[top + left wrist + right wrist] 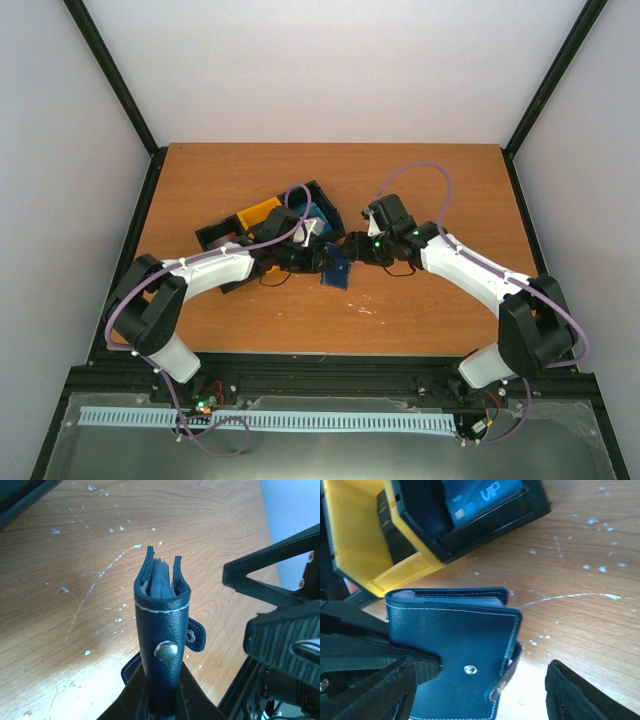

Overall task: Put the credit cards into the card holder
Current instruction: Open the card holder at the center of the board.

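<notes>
My left gripper (318, 258) is shut on the card holder (337, 266), a dark navy folding wallet held on edge just above the table's middle. The left wrist view shows its spine (161, 630) with a metal snap, clamped between my jaws, and its loose tab (196, 635) hanging to the right. My right gripper (356, 248) stands open right beside the holder. In the right wrist view the holder (455, 645) lies between the right fingers (585, 695) without touching them. A credit card is in view.
A black-and-yellow sectioned bin (258, 213) sits just behind the left gripper, and its yellow wall (350, 540) comes close to the holder. One black section holds a bright blue credit card printed "VIP" (480, 497). The wooden tabletop (430, 190) is speckled with white.
</notes>
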Robot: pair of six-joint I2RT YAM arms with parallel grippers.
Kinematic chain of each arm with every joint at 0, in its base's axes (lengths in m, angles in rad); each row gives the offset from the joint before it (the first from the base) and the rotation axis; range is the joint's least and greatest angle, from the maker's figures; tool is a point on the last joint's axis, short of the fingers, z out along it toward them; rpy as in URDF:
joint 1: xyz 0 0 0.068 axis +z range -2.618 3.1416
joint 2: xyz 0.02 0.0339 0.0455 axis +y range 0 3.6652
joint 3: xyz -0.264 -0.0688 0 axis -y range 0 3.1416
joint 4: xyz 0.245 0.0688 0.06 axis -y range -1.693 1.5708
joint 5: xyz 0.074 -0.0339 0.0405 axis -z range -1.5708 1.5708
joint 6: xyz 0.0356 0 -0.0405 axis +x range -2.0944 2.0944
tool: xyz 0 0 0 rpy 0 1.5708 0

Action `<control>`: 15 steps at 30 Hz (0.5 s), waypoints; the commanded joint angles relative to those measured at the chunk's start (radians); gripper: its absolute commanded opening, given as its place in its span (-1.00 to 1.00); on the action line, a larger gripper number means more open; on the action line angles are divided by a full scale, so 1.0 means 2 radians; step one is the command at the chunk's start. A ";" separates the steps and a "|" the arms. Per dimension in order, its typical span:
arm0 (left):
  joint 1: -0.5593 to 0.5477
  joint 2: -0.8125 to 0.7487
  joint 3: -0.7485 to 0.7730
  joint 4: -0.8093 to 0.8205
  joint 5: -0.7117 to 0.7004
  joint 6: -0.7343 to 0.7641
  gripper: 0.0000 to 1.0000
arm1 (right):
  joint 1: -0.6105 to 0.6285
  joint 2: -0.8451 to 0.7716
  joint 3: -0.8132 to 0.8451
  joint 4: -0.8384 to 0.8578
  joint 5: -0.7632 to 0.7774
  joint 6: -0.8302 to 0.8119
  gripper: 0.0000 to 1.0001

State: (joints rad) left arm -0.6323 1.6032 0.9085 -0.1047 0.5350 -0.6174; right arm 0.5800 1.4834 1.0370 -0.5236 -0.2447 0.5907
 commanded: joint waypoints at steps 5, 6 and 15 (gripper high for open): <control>-0.003 -0.018 0.022 0.001 0.031 0.005 -0.99 | -0.003 0.028 -0.008 0.005 -0.031 -0.003 0.21; -0.002 -0.018 0.022 0.001 0.031 0.004 -0.99 | -0.002 0.035 -0.007 -0.003 -0.026 -0.002 0.14; -0.002 -0.003 0.025 0.003 0.042 -0.007 -0.99 | -0.003 0.062 -0.010 -0.046 -0.025 -0.002 -0.91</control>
State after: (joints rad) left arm -0.6323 1.5986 0.9089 -0.1143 0.5766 -0.6189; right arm 0.5774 1.5845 1.0245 -0.5735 -0.2783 0.5945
